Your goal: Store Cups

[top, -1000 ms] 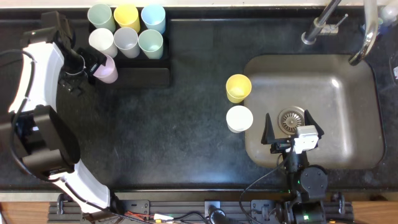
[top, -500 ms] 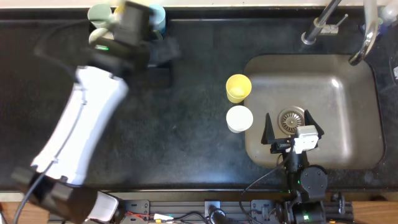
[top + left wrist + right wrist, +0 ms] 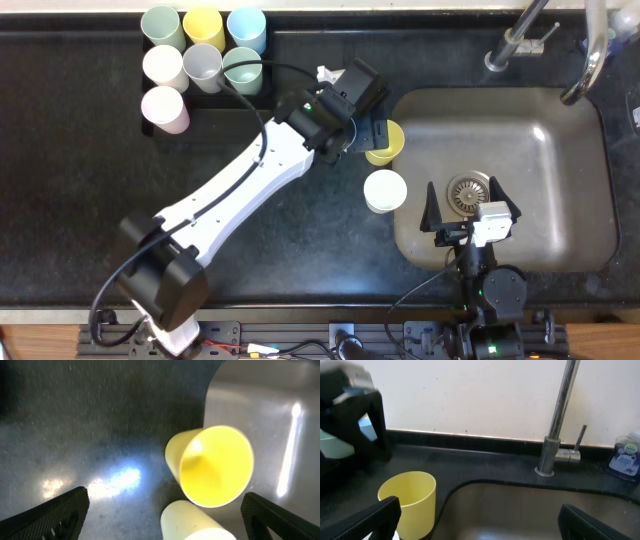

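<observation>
The right gripper (image 3: 470, 203) sits nearest, well above the near part of the sink (image 3: 560, 140) just beside the drain (image 3: 466, 190). Its fingers are spread wide with nothing between them.

Left of it, on the dark surface (image 3: 300, 260) at the sink's left rim, stands a white cup (image 3: 385, 190). Just beyond that, touching or nearly so, a yellow cup (image 3: 215, 467) stands upright with its mouth up, also right at the rim.

The left arm reaches from its base at the near left diagonally across the surface, and the left gripper (image 3: 372, 135) hangs above the yellow cup. The wrist view shows its fingers set far apart, one on each side of the two cups below, gripping nothing.

Far left, well apart from these two cups, a black rack (image 3: 215, 115) holds seven cups. A pink cup (image 3: 165, 108) is at its near left corner. Behind it is a row of white (image 3: 163, 65), grey (image 3: 203, 65) and green (image 3: 242, 70). Along the far edge stand pale green (image 3: 162, 25), yellow (image 3: 203, 25) and blue (image 3: 246, 25).

At the far right, a tap (image 3: 520, 35) rises behind the sink, and a blue soap bottle (image 3: 625, 460) stands to its right against the wall.
</observation>
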{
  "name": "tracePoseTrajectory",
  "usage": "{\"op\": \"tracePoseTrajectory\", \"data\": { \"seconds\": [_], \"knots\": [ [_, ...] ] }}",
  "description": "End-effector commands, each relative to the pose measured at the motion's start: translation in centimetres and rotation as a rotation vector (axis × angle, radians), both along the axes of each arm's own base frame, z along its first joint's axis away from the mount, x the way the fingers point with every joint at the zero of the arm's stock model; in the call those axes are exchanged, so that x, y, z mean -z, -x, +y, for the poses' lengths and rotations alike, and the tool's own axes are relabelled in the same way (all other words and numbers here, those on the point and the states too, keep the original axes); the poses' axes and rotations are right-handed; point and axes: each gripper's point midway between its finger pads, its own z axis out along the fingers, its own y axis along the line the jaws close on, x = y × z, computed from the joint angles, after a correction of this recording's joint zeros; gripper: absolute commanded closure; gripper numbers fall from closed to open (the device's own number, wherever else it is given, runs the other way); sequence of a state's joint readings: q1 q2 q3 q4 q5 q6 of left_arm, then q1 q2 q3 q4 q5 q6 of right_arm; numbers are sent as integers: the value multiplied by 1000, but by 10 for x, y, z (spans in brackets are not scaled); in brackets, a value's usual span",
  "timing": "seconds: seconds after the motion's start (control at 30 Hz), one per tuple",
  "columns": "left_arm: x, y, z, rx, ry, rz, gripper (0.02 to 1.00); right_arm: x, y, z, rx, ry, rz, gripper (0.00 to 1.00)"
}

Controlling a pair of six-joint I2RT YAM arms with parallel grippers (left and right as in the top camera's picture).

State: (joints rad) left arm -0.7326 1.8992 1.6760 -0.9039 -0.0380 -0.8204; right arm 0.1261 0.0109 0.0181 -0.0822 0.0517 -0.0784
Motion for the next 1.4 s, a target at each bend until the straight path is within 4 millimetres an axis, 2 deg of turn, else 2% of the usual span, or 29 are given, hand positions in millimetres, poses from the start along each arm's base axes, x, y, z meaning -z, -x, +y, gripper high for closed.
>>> {"op": "tracePoseTrajectory", "data": {
  "seconds": [0.03,0.17,0.63,0.7,0.77,0.83,0.9,0.97,1.0,1.07,1.13,1.17,1.2,1.27,1.4],
  "knots": [
    [24,6,-8,6,1,79,20,3,0,1,-5,0,0,3],
    [36,7,-10,10,-5,106,20,3,0,1,-5,0,0,3],
    [56,1,-14,3,-9,127,18,3,0,1,-5,0,0,3],
    [57,0,-14,3,-9,127,84,3,0,1,-5,0,0,3],
    [59,0,-14,-4,-10,132,93,3,0,1,-5,0,0,3],
    [62,0,-14,-20,-12,138,196,3,0,1,-5,0,0,5],
    [63,-2,-14,-21,-11,135,573,3,0,1,-5,0,0,3],
    [63,-5,-14,-25,-7,127,667,3,0,1,-5,0,0,3],
    [62,-7,-13,-29,-4,123,744,3,0,1,-5,0,0,3],
    [59,-12,-11,-40,1,113,803,3,0,1,-5,0,0,5],
    [47,-25,-5,-64,13,84,936,3,0,1,-5,0,0,5],
    [41,-30,-2,-76,15,72,939,3,0,1,-5,0,0,5],
    [24,-39,11,-109,16,50,947,3,0,1,-5,0,0,5],
    [5,-46,27,-145,17,32,952,3,0,1,-5,0,0,7],
    [-31,-56,73,-240,24,4,965,3,0,1,-5,0,1,3]
  ]
}}
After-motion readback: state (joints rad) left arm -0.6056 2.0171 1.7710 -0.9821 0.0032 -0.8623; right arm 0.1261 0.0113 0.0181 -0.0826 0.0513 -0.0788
